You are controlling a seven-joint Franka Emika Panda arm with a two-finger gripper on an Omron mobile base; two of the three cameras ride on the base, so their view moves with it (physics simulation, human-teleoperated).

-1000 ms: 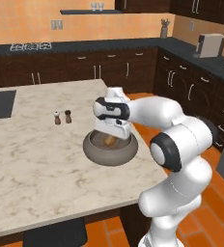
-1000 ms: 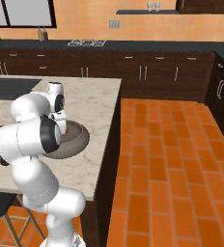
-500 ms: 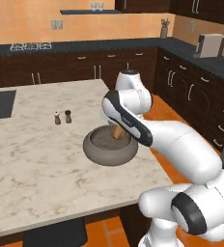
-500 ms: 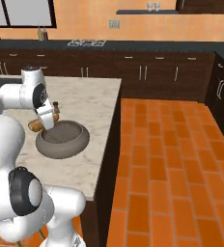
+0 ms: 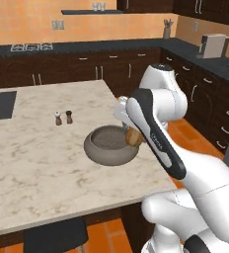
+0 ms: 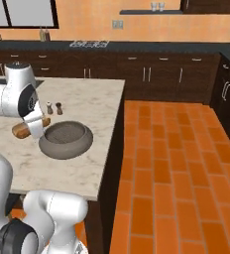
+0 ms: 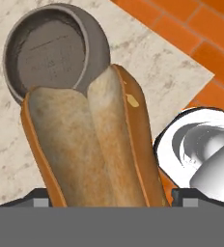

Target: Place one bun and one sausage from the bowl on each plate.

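Salt and pepper shakers [image 5: 62, 118] side by side on marble island counter [image 5: 32, 153]; toaster [image 5: 213, 45] on back counter.

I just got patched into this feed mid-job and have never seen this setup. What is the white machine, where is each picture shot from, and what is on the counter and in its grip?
The white machine is a jointed robot arm on a driving base in a rendered kitchen. Two pictures come from cameras on the base, behind the arm to its left and right. The third looks along the gripper itself.

On the marble counter sit a wide grey stone-look bowl, which looks empty, and two small shakers.

The gripper holds a split hot-dog bun between wide-set jaws, lifted beside the bowl's rim. From the right base camera the bun pokes out behind the arm.
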